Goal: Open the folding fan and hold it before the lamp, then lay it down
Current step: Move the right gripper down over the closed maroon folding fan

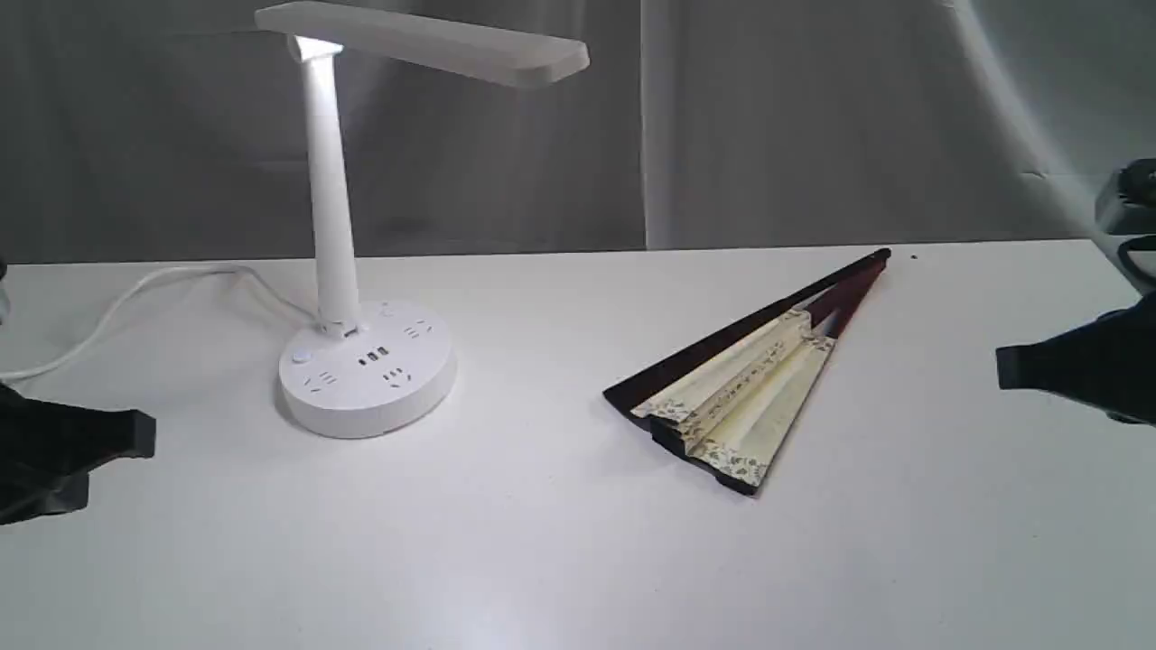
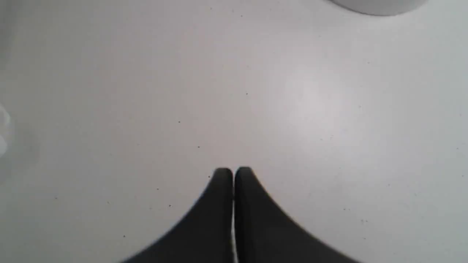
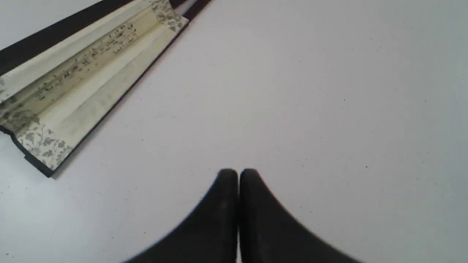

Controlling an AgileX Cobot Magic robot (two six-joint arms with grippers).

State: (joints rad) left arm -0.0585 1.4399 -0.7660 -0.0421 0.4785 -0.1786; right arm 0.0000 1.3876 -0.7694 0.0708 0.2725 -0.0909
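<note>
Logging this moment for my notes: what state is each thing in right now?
folding fan: lying on the table, only partly spread, nothing gripping it.
lamp: upright on its base, head seemingly lit.
left pincer: shut, empty, apart from the lamp.
right pincer: shut, empty, apart from the fan.

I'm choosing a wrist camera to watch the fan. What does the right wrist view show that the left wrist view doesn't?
Only the right wrist view: the folding fan, partly spread, lying flat, clear of the shut right hand. Only the left wrist view: the shut left hand and a sliver of the lamp. Both: the white table.
</note>
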